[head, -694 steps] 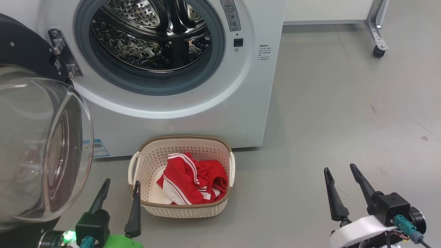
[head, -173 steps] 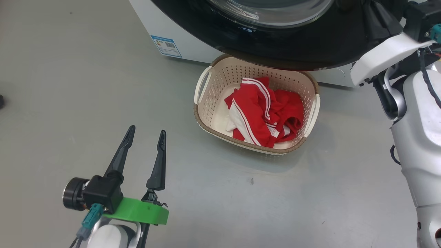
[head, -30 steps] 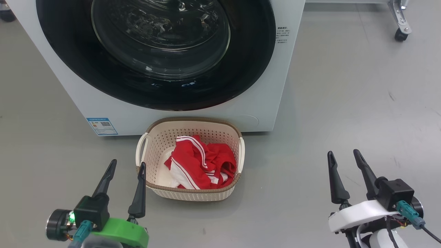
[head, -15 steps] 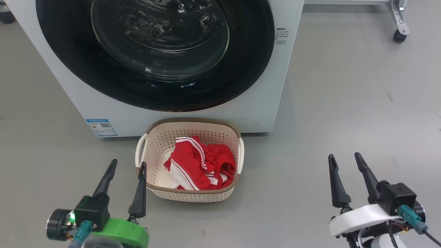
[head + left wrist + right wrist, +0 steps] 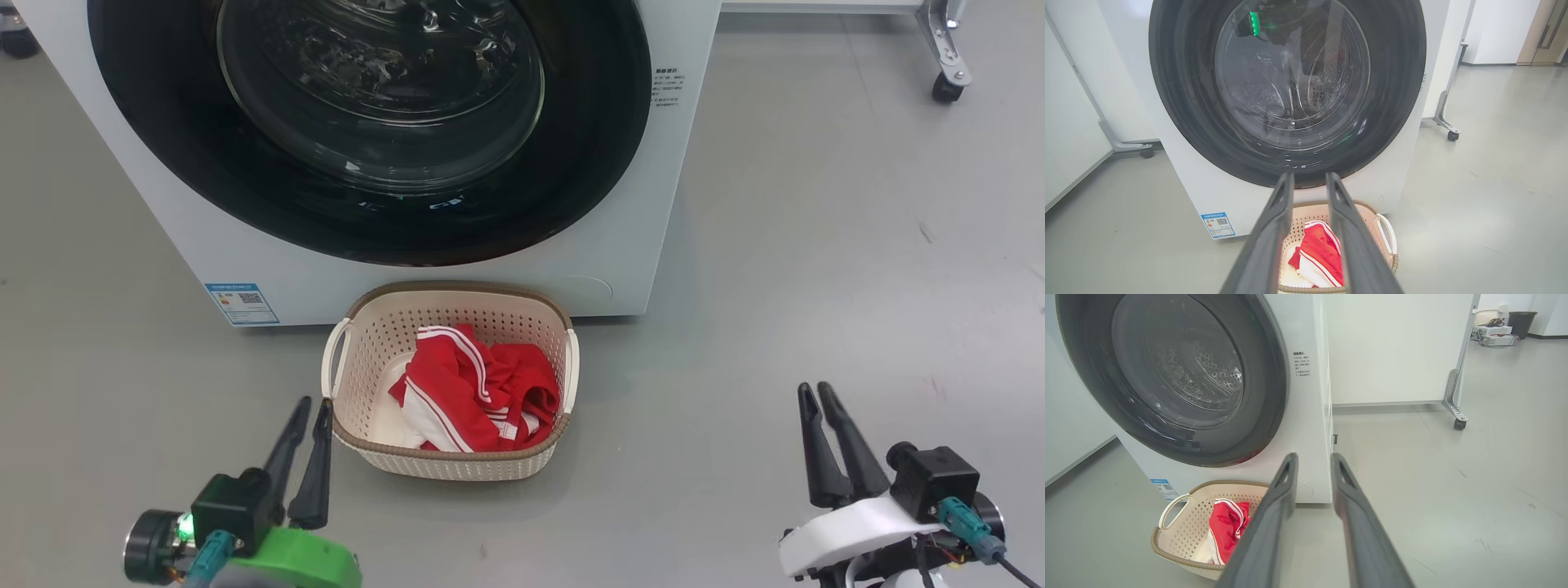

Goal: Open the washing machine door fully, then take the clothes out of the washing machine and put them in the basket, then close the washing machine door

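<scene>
The washing machine (image 5: 629, 261) stands white at the top of the head view, and its door (image 5: 408, 224), black-rimmed with a glass bowl, lies flat against the front, closed. On the floor just in front sits the cream basket (image 5: 457, 288) holding the red clothes (image 5: 473, 388) with white stripes. My left gripper (image 5: 314, 403) hovers low beside the basket's left handle, fingers drawn nearly together on nothing. My right gripper (image 5: 814, 388) hangs over bare floor far to the basket's right, likewise narrowed and empty. The wrist views show the left gripper (image 5: 1308, 175) and the right gripper (image 5: 1314, 456) pointing toward the machine.
A blue label (image 5: 242, 303) marks the machine's lower left front. A metal leg with a caster (image 5: 947, 82) stands at the far right under a white panel. Grey floor spreads to the left and right of the machine.
Both grippers have drawn their fingers together from wide open and dropped slightly lower. The basket, clothes and door have not moved.
</scene>
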Robot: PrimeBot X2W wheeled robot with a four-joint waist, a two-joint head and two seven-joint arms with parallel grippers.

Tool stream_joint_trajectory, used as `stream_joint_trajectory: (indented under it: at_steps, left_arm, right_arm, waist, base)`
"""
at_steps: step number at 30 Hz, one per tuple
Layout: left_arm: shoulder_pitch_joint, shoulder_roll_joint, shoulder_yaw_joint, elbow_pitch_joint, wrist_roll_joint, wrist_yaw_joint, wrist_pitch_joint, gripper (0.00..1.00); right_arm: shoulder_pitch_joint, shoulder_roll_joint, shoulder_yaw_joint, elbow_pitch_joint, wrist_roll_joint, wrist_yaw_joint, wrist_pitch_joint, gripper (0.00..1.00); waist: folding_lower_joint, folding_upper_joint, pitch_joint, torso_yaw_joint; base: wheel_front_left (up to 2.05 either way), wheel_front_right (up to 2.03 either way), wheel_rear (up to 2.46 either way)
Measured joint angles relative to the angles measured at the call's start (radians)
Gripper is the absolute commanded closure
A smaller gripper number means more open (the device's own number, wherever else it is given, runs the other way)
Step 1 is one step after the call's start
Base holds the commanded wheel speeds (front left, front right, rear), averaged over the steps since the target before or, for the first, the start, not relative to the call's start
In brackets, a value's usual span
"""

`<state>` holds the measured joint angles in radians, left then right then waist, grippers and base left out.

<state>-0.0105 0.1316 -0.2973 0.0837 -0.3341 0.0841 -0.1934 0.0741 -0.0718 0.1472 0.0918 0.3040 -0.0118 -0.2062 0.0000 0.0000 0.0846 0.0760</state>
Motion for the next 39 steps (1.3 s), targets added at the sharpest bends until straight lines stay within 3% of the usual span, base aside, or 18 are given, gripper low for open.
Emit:
stream_joint_trajectory:
  at_steps: [8, 39]
  left_arm:
    - [0.03, -0.012, -0.005, 0.02, -0.035, -0.008, 0.0, 1.0]
    - [0.031, -0.024, 0.087, 0.034, -0.468, -0.056, 0.07, 1.0]
  right_arm:
    - [0.018, 0.009, 0.003, 0.023, 0.037, 0.002, 0.0, 1.0]
    - [0.006, 0.009, -0.062, 0.041, 0.477, 0.037, 0.078, 1.0]
  waist:
    - [0.0, 0.0, -0.002, -0.003]
    - [0.0, 0.0, -0.028, -0.028]
  base:
    - [0.0, 0.0, 0.0]
    - [0.0, 0.0, 0.0]
